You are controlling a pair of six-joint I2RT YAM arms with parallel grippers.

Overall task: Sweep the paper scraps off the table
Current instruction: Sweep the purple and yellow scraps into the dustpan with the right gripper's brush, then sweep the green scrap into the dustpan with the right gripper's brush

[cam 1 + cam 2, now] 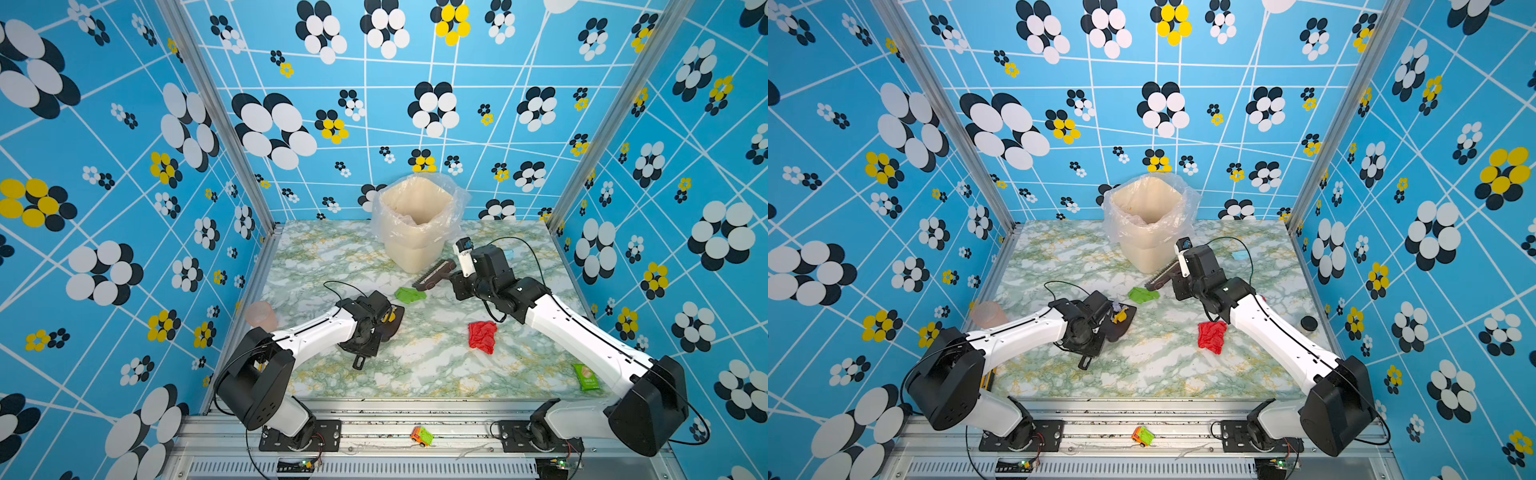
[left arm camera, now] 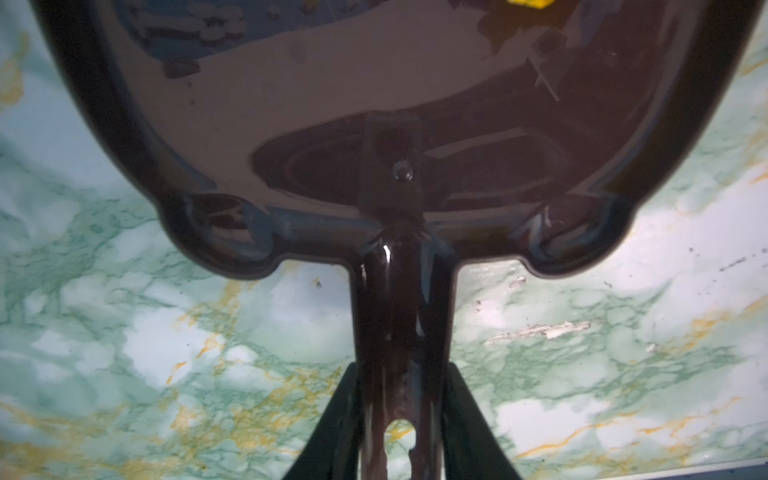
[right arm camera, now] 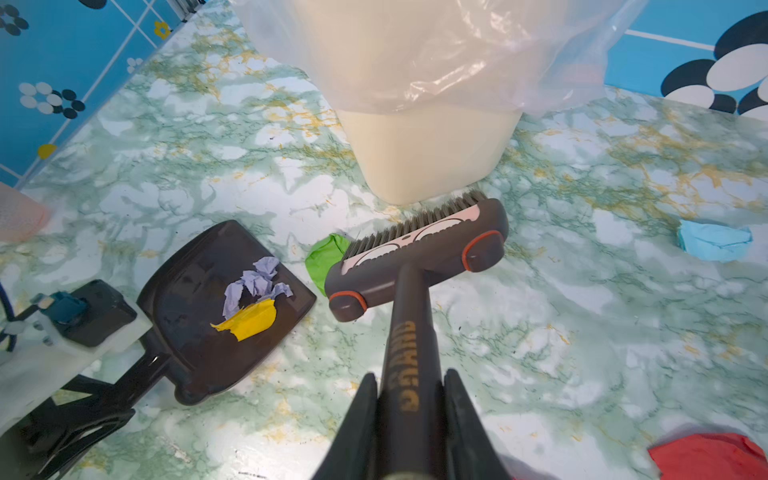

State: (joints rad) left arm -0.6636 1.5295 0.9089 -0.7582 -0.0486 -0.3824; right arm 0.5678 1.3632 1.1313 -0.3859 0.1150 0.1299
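Observation:
My left gripper (image 2: 401, 370) is shut on the handle of a dark dustpan (image 3: 224, 299) that lies flat on the marble table (image 1: 415, 374). A lavender scrap (image 3: 253, 282) and a yellow scrap (image 3: 249, 322) lie in the pan. My right gripper (image 3: 409, 378) is shut on the handle of a grey brush (image 3: 419, 253), whose bristles rest on the table by the bin's foot. A green wad (image 3: 326, 259) sits between the brush head and the pan's lip. A red wad (image 1: 482, 336) lies mid-table under the right arm. A light blue wad (image 3: 712, 245) lies at the back right.
A cream bin (image 1: 417, 224) with a clear liner stands at the back centre. A pink cup (image 1: 261, 316) stands at the left edge and a green snack packet (image 1: 586, 376) lies front right. A toy car (image 1: 422, 436) sits on the front rail. A black disc (image 1: 1309, 322) lies by the right rail.

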